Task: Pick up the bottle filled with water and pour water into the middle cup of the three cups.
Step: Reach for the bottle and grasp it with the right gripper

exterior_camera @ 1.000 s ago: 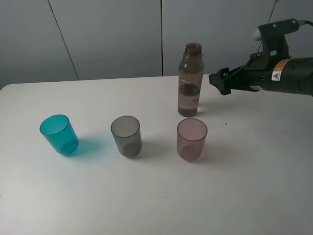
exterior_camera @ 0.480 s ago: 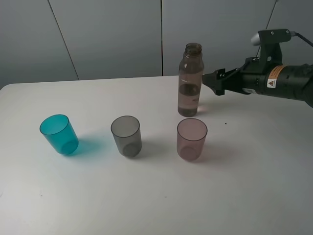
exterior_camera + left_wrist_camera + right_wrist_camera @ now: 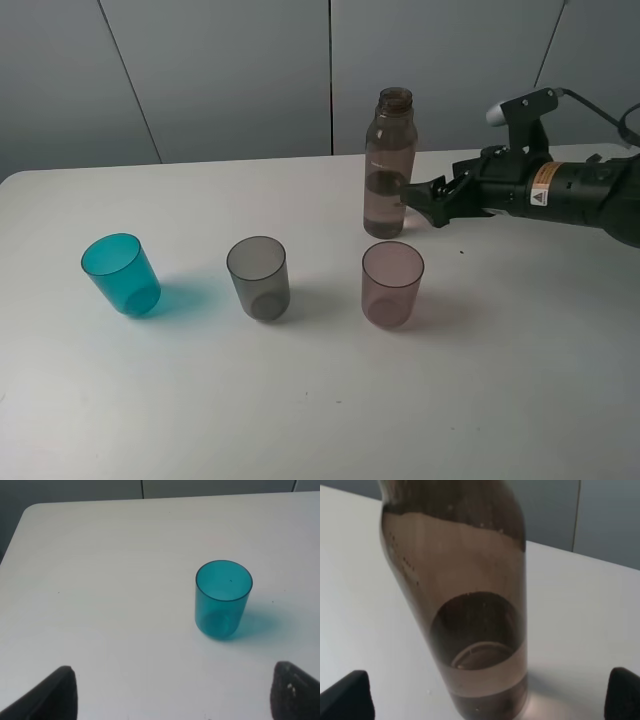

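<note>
The bottle (image 3: 390,165) stands upright at the back of the white table (image 3: 520,380), capless and partly filled with water. In front of it the three cups stand in a row: teal (image 3: 120,275), the smoky grey middle cup (image 3: 258,278) and pinkish-mauve (image 3: 392,284). My right gripper (image 3: 418,198) is open at the bottle's right side, level with its lower half. In the right wrist view the bottle (image 3: 465,605) fills the space between the spread fingertips (image 3: 345,696), untouched. My left gripper (image 3: 172,697) is open, with the teal cup (image 3: 223,600) ahead of it.
Grey wall panels (image 3: 230,70) rise behind the table's far edge. The right arm (image 3: 570,190) reaches in from the right above the table. Bare tabletop lies in front of the cups.
My right gripper has moved left and down, from a short way right of the bottle to right beside its lower half. The bottle and cups have not moved.
</note>
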Robot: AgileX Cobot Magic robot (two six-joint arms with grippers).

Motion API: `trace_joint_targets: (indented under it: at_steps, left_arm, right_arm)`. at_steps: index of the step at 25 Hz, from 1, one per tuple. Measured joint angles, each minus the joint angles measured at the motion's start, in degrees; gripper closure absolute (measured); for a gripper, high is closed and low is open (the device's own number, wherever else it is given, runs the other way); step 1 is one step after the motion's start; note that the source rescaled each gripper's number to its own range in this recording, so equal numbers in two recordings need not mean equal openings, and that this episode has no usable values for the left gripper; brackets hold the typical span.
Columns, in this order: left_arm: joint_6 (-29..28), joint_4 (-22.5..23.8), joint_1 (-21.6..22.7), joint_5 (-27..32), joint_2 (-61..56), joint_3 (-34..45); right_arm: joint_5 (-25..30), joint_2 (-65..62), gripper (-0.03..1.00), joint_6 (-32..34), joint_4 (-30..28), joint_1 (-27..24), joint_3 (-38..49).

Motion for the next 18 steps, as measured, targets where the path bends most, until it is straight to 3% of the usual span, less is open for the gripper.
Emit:
trace_joint_targets:
  at_steps: [18]
  left_arm:
    - [0.0,0.0,0.0,0.0,0.0,0.0]
  right_arm:
    - [-2.2,8.1,-0.03,-3.1,-2.9,0.0,-5.9]
